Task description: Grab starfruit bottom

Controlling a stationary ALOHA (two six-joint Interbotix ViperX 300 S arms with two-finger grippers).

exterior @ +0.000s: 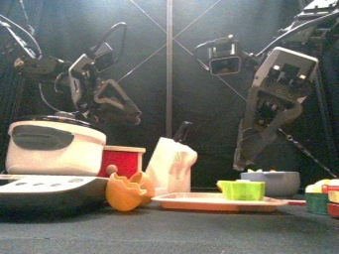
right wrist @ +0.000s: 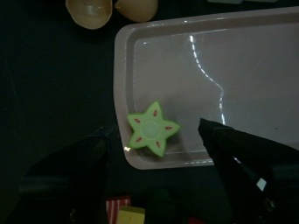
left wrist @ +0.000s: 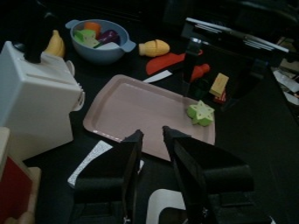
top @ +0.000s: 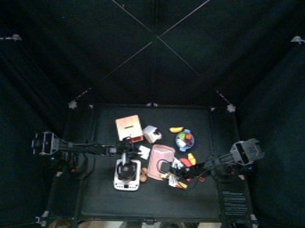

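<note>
The starfruit [right wrist: 153, 129] is a small green star lying near a corner of the pink tray [right wrist: 233, 61]. My right gripper [right wrist: 162, 133] hangs just above it, jaws open, one on each side of the fruit and not touching it. In the front view the right gripper [exterior: 248, 159] is directly over the starfruit [exterior: 241, 189]. My left gripper [left wrist: 153, 136] is open and empty, held higher, looking down at the tray [left wrist: 135, 114] with the starfruit [left wrist: 202, 112] at its far corner.
A white rice cooker [exterior: 54, 147] and a red box [exterior: 123, 159] stand at the left. A white knife block [exterior: 169, 164] and an orange piece [exterior: 129, 190] sit by the tray. A bowl of toy fruit [left wrist: 96, 39] and loose toy foods [left wrist: 163, 59] lie beyond.
</note>
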